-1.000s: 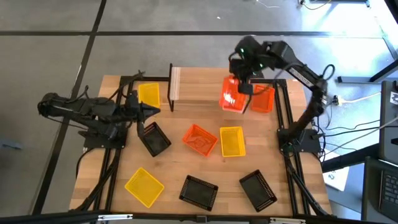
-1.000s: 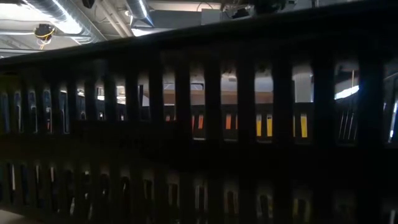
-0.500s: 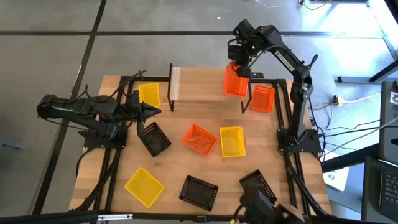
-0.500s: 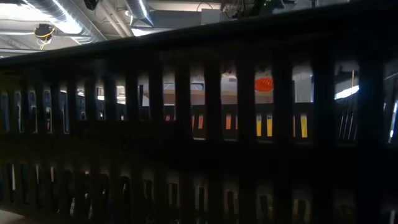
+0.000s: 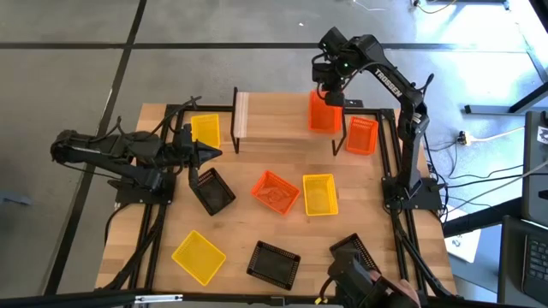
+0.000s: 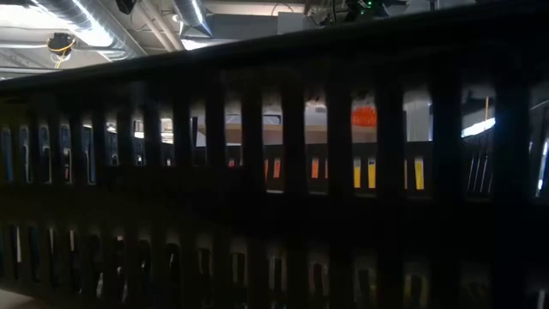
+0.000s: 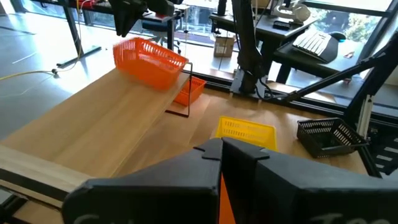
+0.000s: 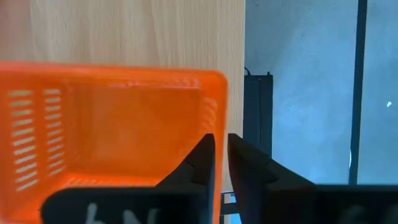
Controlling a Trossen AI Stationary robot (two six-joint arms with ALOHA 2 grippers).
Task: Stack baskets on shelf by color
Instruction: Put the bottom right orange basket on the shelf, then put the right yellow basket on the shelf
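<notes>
My right gripper (image 5: 330, 85) is shut on an orange basket (image 5: 324, 114) over the right end of the light-wood shelf (image 5: 278, 124). In the left wrist view this basket (image 7: 149, 59) sits tilted, low above the plank; I cannot tell whether it touches. My left gripper (image 5: 205, 154) waits shut at the table's left, between a yellow basket (image 5: 205, 130) and a black basket (image 5: 211, 190). A second orange basket (image 5: 362, 135) rests on the table just right of the shelf. A third one (image 5: 276, 190) lies mid-table beside a yellow basket (image 5: 319, 194). My right gripper pinches the orange basket's side wall (image 8: 216, 118) near a corner at its far end. One finger (image 8: 200, 163) is inside the basket and the other outside. The fingers come from above, pointing down. The basket hangs tilted below them over the shelf.
Near the table's front edge lie a yellow basket (image 5: 199, 255) and two black baskets (image 5: 274, 263) (image 5: 355, 257). A dark object (image 5: 364, 287) reaches in at that edge. A black mesh wall (image 6: 257, 189) close to the low camera blocks most of that view.
My right gripper has carried the orange basket toward the far edge and lowered it from above the shelf's front right part to its right end. The arm has stretched out farther. A dark object has come in at the table's near edge.
</notes>
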